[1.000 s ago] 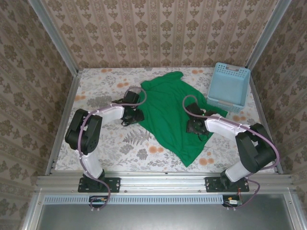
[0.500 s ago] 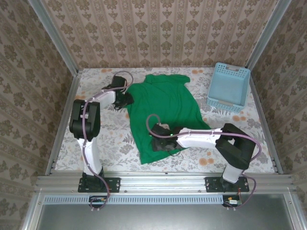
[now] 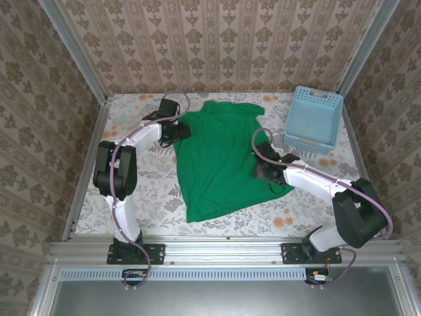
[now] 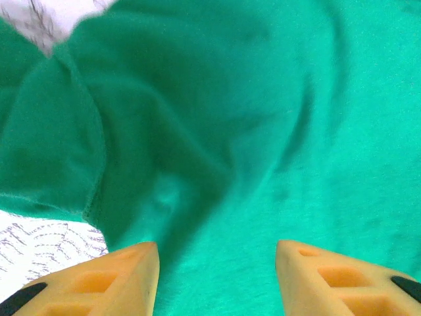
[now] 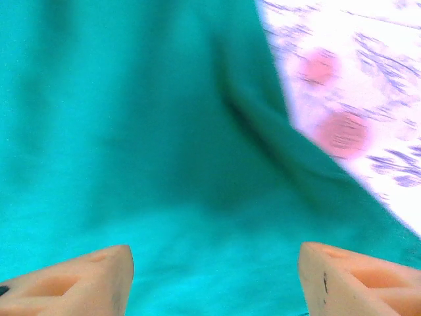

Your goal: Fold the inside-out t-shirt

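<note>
Floral bench (image 3: 151, 191) carries a bright green cloth t-shirt (image 3: 217, 161) lying far-to-near, open left jaws at its far-left corner, open right jaws mid-right.

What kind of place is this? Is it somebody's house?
Probably not a house, more likely a robot practice booth. The patterned wallpaper panels sit in a bare metal frame, and a left robot arm and right robot arm are bolted to a metal rail beside a flowery table.

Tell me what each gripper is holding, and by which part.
Nothing held: left gripper and right gripper hang open above the shirt, pinching no cloth.
</note>
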Available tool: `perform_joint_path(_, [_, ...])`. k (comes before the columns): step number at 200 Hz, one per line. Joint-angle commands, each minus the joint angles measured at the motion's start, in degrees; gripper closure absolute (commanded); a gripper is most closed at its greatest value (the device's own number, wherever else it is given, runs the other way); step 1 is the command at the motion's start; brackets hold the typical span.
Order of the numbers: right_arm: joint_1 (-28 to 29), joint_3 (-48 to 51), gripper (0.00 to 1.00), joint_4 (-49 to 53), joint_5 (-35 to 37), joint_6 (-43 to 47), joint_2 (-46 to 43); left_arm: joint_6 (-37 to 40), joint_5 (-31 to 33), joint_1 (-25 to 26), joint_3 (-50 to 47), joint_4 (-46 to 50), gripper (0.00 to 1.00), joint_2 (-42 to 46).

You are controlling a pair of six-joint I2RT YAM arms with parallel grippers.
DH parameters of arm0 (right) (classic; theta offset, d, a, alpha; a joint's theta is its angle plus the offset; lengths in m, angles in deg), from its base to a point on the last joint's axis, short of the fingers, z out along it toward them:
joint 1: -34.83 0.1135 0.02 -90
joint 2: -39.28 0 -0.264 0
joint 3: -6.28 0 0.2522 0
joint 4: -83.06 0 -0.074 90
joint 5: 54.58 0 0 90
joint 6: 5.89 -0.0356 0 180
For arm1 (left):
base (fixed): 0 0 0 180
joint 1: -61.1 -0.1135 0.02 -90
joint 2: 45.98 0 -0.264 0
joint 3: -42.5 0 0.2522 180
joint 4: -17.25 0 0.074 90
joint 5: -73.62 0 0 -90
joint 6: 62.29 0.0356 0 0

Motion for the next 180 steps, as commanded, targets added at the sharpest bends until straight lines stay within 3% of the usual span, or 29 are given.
perform_joint_path(1, [-2.2, 3.5, 0.32, 1.9, -0.7, 1.6, 0.4, -2.2, -1.8, -0.1, -0.6, -0.6, 0.49, -3.8])
perform_joint_path(31, [-0.3, 6.0, 0.33, -1.1, -4.7, -1.8, 1.6, -1.3, -1.6, -0.1, 3.6, -0.2, 0.5, -8.9])
perform_joint_path(78, [13.9, 4.2, 0.35, -3.6, -7.1, -11.0, 5.1, 2.5, -1.6, -1.0, 14.4, 3.6, 0.5, -15.9])
perform_joint_path(109, [17.4, 2.1, 0.36, -4.8, -7.9, -11.1, 5.4, 5.0, -1.9, -1.2, 20.3, 8.6, 0.49, -17.4])
perform_joint_path(141, [15.9, 0.0, 0.36, 4.5, 1.7, -7.3, -2.7, 5.7, 2.8, -1.1, 15.3, 12.0, 0.46, -9.7])
perform_joint_path(162, [11.1, 1.2, 0.36, 6.1, 0.8, -4.8, -8.0, 5.0, 5.0, 0.8, 4.4, 9.8, 0.42, 1.2])
perform_joint_path(180, [10.6, 1.7, 0.36, 7.3, 1.7, -3.4, -10.2, 5.0, 6.7, 4.7, -6.4, 6.8, 0.37, 11.1])
